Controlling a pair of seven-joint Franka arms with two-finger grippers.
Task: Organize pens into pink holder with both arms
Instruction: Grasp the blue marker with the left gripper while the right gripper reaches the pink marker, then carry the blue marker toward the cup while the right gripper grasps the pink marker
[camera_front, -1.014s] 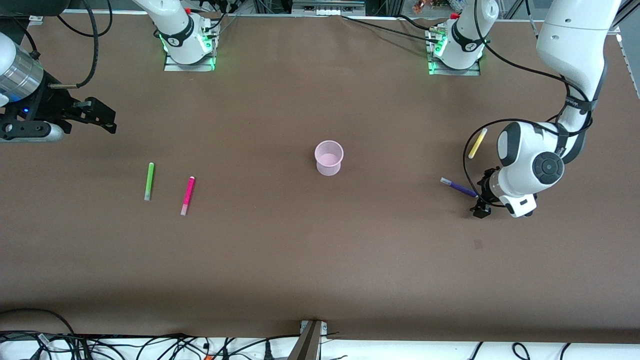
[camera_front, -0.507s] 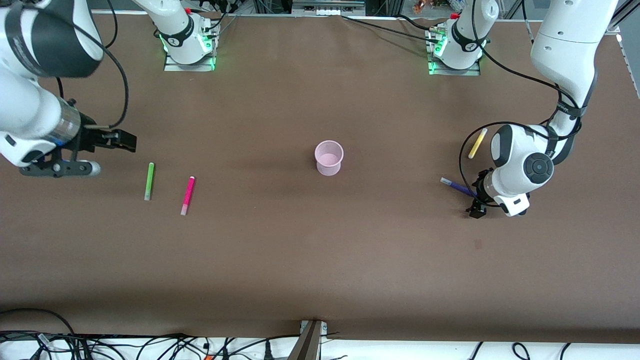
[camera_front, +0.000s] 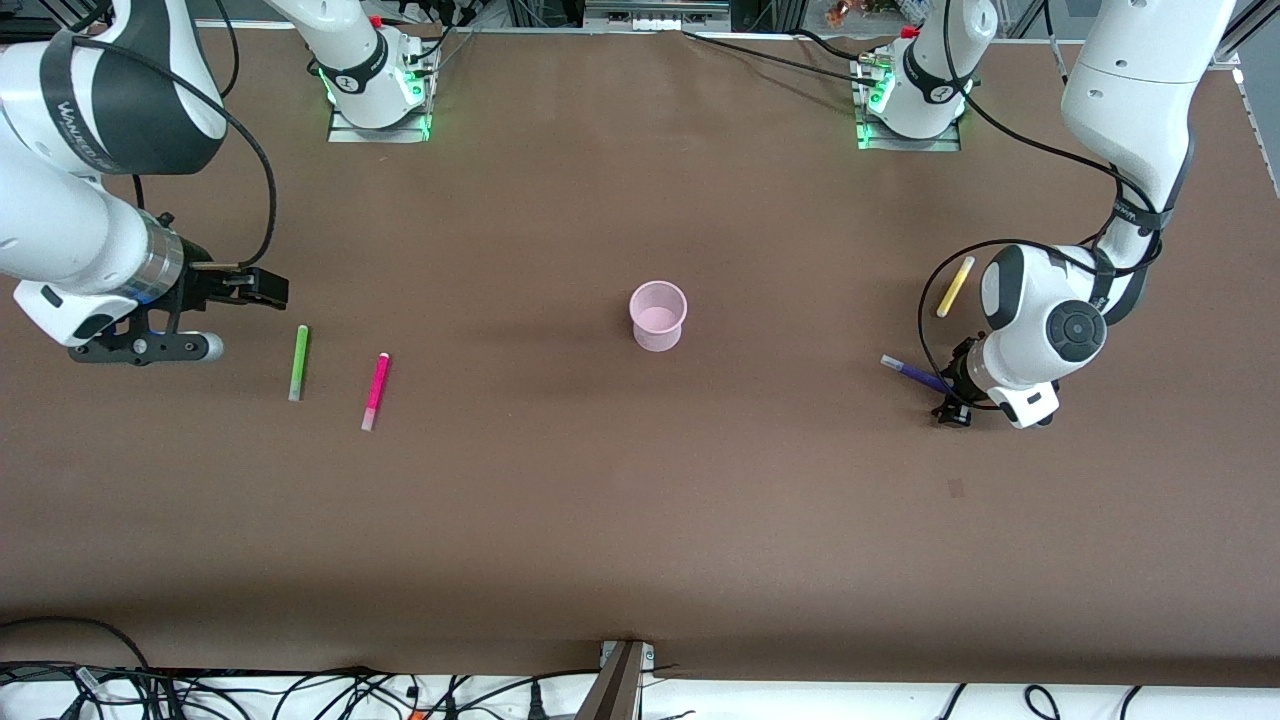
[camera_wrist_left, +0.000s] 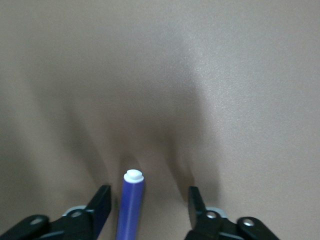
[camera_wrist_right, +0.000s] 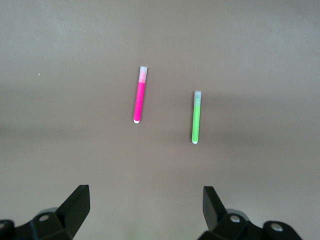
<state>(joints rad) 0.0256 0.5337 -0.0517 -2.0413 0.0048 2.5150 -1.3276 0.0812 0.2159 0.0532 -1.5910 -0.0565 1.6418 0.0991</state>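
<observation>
The pink holder stands upright mid-table. A purple pen lies toward the left arm's end, with a yellow pen farther from the front camera. My left gripper is down at the table over one end of the purple pen. In the left wrist view the purple pen lies between the jaws of the left gripper, close to one finger with a gap on each side. A green pen and a magenta pen lie toward the right arm's end. My right gripper hovers open beside the green pen. The right wrist view shows the magenta pen, the green pen and the empty right gripper.
The brown table carries only the pens and the holder. Both arm bases stand along the edge farthest from the front camera. Cables run along the edge nearest to it.
The right arm has swung in toward the green pen. The left gripper's jaws have narrowed round the purple pen and the left wrist has shifted slightly.
</observation>
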